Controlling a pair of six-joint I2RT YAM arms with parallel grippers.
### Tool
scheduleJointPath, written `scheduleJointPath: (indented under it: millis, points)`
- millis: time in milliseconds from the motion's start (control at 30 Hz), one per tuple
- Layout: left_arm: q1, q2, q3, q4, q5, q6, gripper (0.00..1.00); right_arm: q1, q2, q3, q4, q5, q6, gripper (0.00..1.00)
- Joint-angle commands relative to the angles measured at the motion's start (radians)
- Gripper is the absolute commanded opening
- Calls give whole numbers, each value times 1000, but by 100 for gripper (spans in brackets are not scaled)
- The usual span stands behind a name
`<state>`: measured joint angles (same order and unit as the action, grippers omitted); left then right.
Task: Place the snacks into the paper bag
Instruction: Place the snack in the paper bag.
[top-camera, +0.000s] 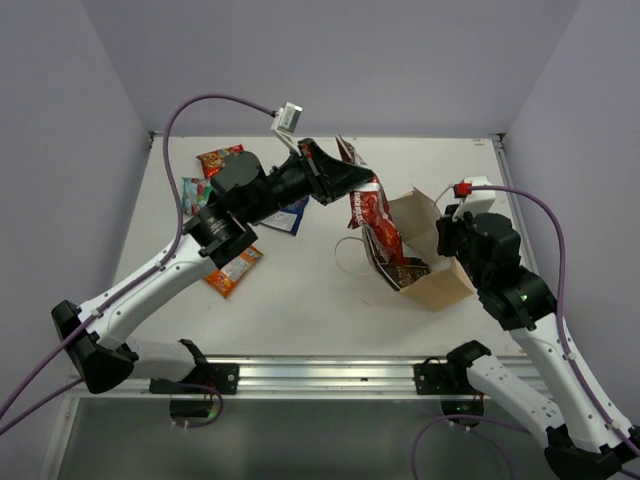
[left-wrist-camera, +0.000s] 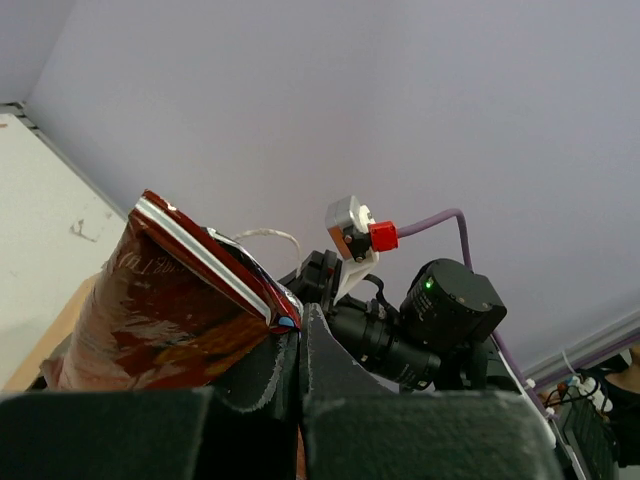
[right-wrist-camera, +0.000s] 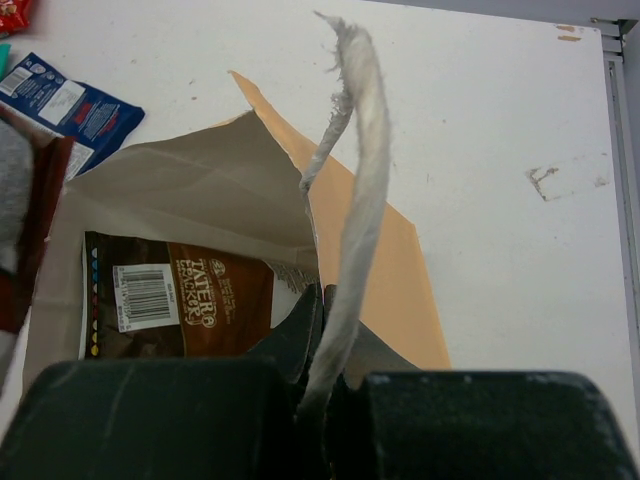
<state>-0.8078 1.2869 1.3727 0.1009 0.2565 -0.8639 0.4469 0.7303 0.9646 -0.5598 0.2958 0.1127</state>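
Note:
The tan paper bag (top-camera: 445, 285) lies at centre right with its mouth open to the left. My right gripper (top-camera: 452, 232) is shut on the bag's rim and its white cord handle (right-wrist-camera: 356, 190), holding the mouth open; the right wrist view shows the jaws (right-wrist-camera: 340, 305) pinched together. A dark brown packet (right-wrist-camera: 190, 297) lies inside the bag (right-wrist-camera: 200, 185). My left gripper (top-camera: 352, 178) is shut on a red packet (top-camera: 378, 218) that hangs down at the bag's mouth; the left wrist view shows the packet (left-wrist-camera: 160, 310) clamped in the closed jaws (left-wrist-camera: 297, 325).
Loose packets lie on the table's left half: a red one (top-camera: 219, 159), a teal-green one (top-camera: 194, 192), a blue-white one (top-camera: 291, 216) and an orange one (top-camera: 236, 269). The bag's second cord handle (top-camera: 349, 256) loops on the table left of the bag.

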Motion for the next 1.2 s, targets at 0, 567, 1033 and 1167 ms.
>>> scheduleJointPath:
  millis: [0,567,1033,1167]
  points:
    - [-42,54,61,111,-2,-7,0,6,-14,6,64,-7,12,0]
    - [-114,149,89,106,70,-38,0,6,-19,8,64,-3,12,0]
    - [-169,152,161,48,96,5,0,4,-15,6,64,-3,13,0]
    - [-169,172,169,5,75,19,0,4,-20,8,64,-3,15,0]
